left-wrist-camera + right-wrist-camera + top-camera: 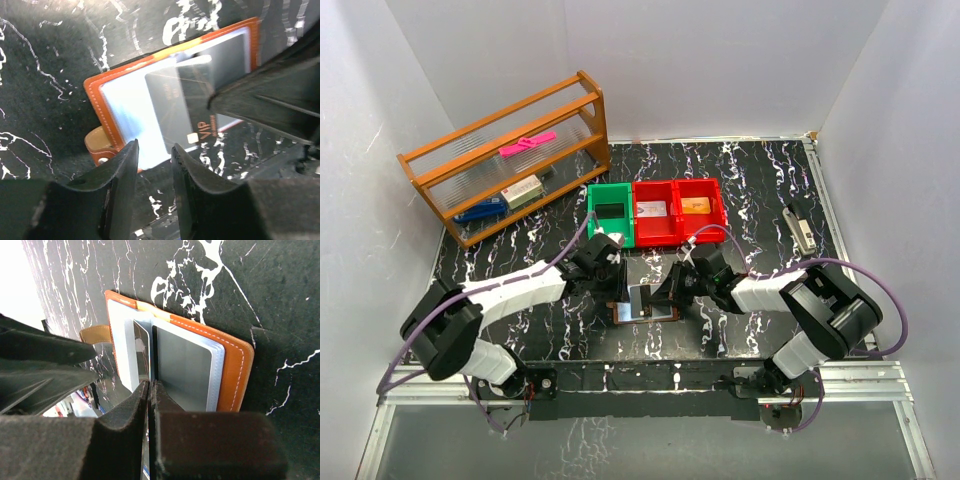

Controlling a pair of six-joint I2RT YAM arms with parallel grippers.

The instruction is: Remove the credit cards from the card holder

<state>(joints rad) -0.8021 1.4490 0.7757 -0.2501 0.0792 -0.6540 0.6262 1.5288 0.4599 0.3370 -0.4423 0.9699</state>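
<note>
— Reading anything on the silver-grey plastic credit card (175,110)?

— "VIP", in pale slanted letters near its lower edge in the left wrist view, with a small light square beside it. A finer line runs alongside, too blurred to make out.

— Where is the card?

— Lifted at a slant over the small brown leather card holder (92,95). The holder lies open on the black white-veined table (770,190), low in the middle of the top view between the two arms. Its pale blue inside faces up, and a snap tab (97,145) sticks out at its lower left.

— And the right gripper (150,390)?

— Its fingers are pressed together on that card's thin edge, at the bottom centre of its own view. Just right of it, a second grey card (182,365) lies flat under a clear sleeve.

— The left gripper (154,162)?

— Its fingers are a narrow gap apart over the holder's near rim, with nothing between them.

— What blocks the view?

— The right gripper's black finger covers the card's right end in the left wrist view.

— And around it?

— Above the holder in the top view stand a green plastic bin (610,188) and two red plastic bins (655,186). One red bin holds a pale flat piece, the other an orange one. At the upper left is a wooden rack (505,160) with a pink item (527,143) and a white labelled box (523,190), its print unreadable. At the right lies a grey stapler-like tool (801,228).
</note>
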